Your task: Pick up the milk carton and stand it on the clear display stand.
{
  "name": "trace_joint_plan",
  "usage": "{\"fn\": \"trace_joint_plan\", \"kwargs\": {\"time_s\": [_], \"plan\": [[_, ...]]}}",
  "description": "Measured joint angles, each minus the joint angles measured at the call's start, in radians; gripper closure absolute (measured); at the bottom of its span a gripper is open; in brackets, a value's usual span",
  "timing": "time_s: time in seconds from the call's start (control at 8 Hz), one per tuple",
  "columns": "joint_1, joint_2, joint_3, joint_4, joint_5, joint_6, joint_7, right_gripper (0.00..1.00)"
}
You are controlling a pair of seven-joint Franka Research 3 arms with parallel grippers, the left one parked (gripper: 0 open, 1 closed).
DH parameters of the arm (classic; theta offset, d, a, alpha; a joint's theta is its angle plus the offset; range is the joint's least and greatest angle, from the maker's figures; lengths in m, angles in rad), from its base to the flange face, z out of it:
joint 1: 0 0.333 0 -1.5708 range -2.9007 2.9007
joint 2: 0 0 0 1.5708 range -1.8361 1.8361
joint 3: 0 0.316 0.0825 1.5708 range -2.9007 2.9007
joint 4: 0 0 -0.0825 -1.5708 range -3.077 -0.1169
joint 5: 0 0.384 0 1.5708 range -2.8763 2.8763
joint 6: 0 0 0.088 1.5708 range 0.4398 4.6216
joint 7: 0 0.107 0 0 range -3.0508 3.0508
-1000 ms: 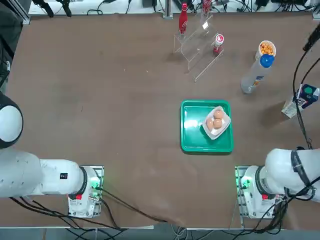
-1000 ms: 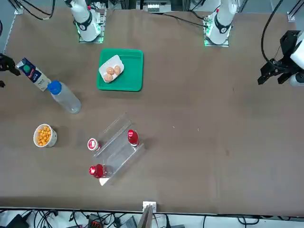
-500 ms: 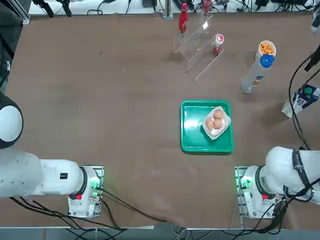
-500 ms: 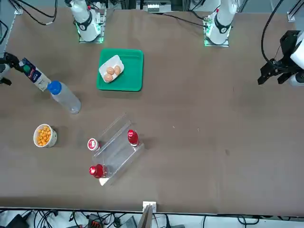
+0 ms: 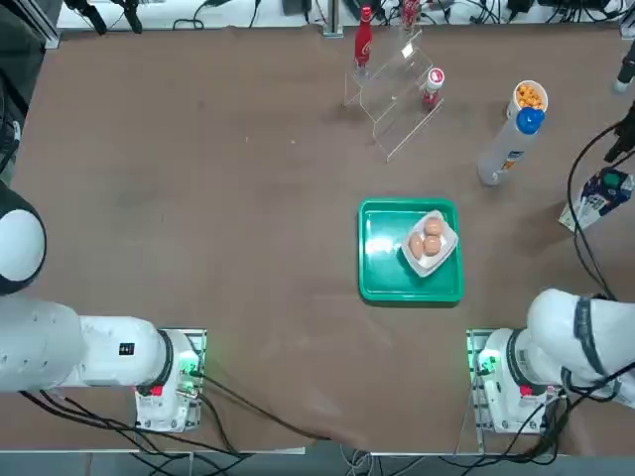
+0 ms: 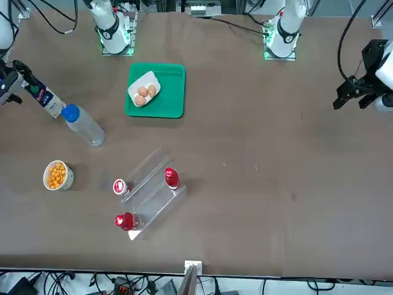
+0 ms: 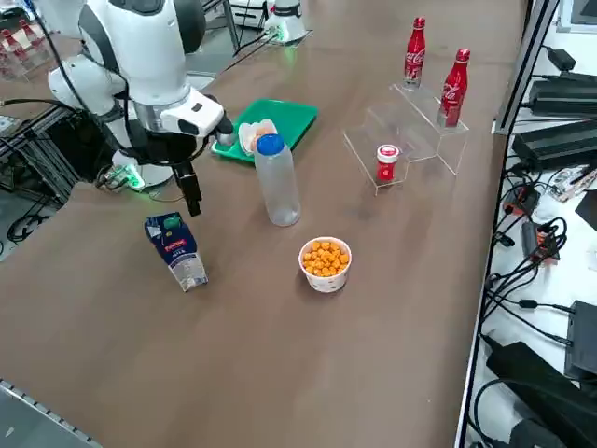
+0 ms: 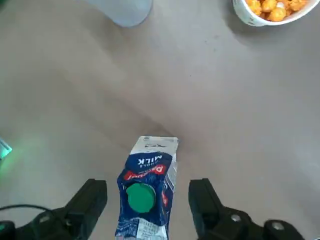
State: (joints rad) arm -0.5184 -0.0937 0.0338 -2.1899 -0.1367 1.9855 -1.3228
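the claw (image 8: 148,207) is apart above the carton (image 8: 147,192), which seems upright at the table's right; lower straight, centred, close evenly and keep clear of the bottle (image 7: 277,182)

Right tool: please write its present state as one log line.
right tool | open | above milk carton | carton not gripped
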Motion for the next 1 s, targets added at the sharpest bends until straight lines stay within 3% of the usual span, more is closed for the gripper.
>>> {"fn": "trace_joint_plan", "kwargs": {"time_s": [0.5, 1.0], "plan": [[-0.065, -0.005, 0.000, -0.083, 0.000, 0.109, -0.099, 0.00], [-0.069, -0.033, 0.000, -0.144, -0.029, 0.145, -0.105, 0.00]]}}
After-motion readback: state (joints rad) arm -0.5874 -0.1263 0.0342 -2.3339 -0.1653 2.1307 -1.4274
